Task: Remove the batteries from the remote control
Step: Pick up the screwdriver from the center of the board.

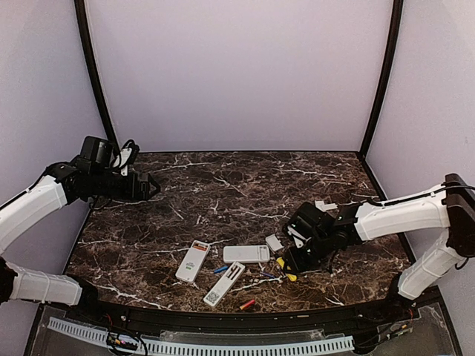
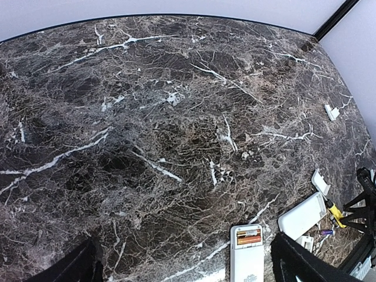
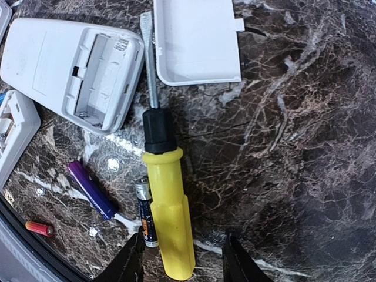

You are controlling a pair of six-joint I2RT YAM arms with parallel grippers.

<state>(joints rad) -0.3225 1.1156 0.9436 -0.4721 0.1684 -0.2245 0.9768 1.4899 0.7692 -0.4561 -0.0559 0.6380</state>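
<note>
1. From the top view, the right fingers (image 1: 295, 259) are low over the yellow screwdriver (image 1: 284, 267). The left fingers (image 1: 151, 185) hang high at the far left of the desk (image 1: 223, 185), and here I cannot tell whether they are apart. I think the step is to take the screwdriver. The arm should go straight down, because many things lie close around it. I count three white remotes: the left remote (image 1: 193, 261), the middle remote (image 1: 246, 254) and the front remote (image 1: 224, 283). There are two small covers, the near cover (image 1: 274, 242) and the far cover (image 1: 324, 205). Of loose batteries I can see a blue battery (image 1: 220, 269) and a red battery (image 1: 247, 304).

2. From the left wrist, the left fingers (image 2: 76, 267) stand wide apart and hold nothing. The left remote (image 2: 247, 261) lies open just in front of them, with a red-orange battery (image 2: 248, 237) inside. I cannot tell if it is one or two. This remote surely needs the tool next.

3. From the right wrist, the right fingers (image 3: 238, 264) are apart, one on each side of the screwdriver (image 3: 167, 217) handle, and not clamped on it. They should close on the handle alone, because a dark battery (image 3: 145, 211) lies just against it. Three batteries lie loose here: the dark one, a purple battery (image 3: 91, 189) and the red battery (image 3: 39, 227). The compartment of the middle remote (image 3: 41, 59) is empty.
</note>
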